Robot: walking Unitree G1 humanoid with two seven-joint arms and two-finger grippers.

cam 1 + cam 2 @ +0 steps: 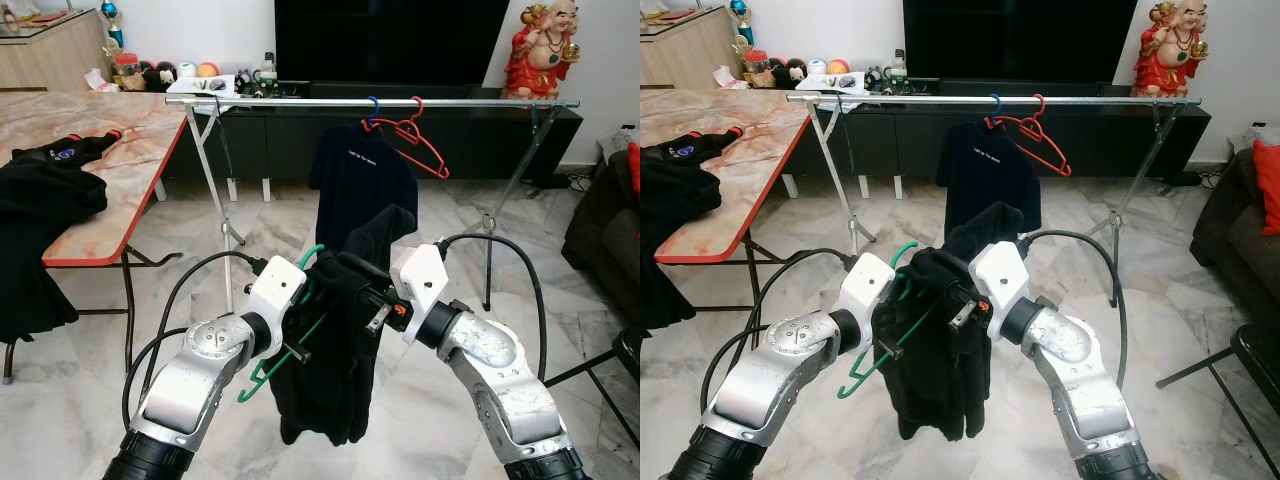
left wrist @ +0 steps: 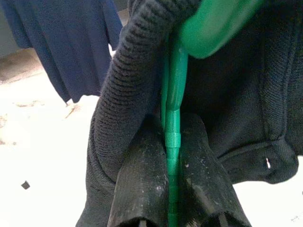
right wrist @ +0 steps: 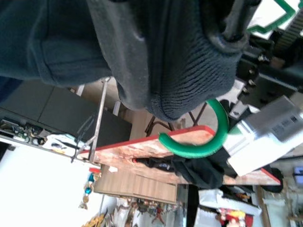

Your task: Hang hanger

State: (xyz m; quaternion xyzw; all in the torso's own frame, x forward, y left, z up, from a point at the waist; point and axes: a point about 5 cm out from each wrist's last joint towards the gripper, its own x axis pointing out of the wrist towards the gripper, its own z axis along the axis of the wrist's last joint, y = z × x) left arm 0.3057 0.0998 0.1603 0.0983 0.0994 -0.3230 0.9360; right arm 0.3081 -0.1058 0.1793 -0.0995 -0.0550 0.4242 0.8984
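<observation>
While both arms are raised in front of the robot's chest, a green hanger (image 1: 283, 335) carrying a black garment (image 1: 345, 340) is held between them, well short of the clothes rail (image 1: 370, 102) beyond. The left gripper (image 2: 171, 189) is clenched on the hanger's thin green stem, its two black fingers (image 2: 142, 179) pressed against either side of the plastic. The right gripper (image 1: 372, 300) is buried in the dark cloth near the collar, and I cannot tell whether its fingers are closed or apart. The hanger's curved hook (image 3: 201, 139) pokes out of the ribbed neckline, above the bunched fabric.

The silver rail runs across the room on folding legs, in front of a dark television cabinet (image 1: 400, 135). A navy T-shirt (image 1: 360, 180) on a blue hanger (image 1: 372, 108) already hangs near its middle, with an empty red hanger (image 1: 420, 140) just beside it. A marble-patterned table (image 1: 90, 150) with dark clothes stands to the left.

To hang it well, the robot probably needs to step closer, lift the hook above the rail, aim for a bare stretch away from the hung shirt, keep the hook's opening facing the bar, and let go only once it sits over the rail.
</observation>
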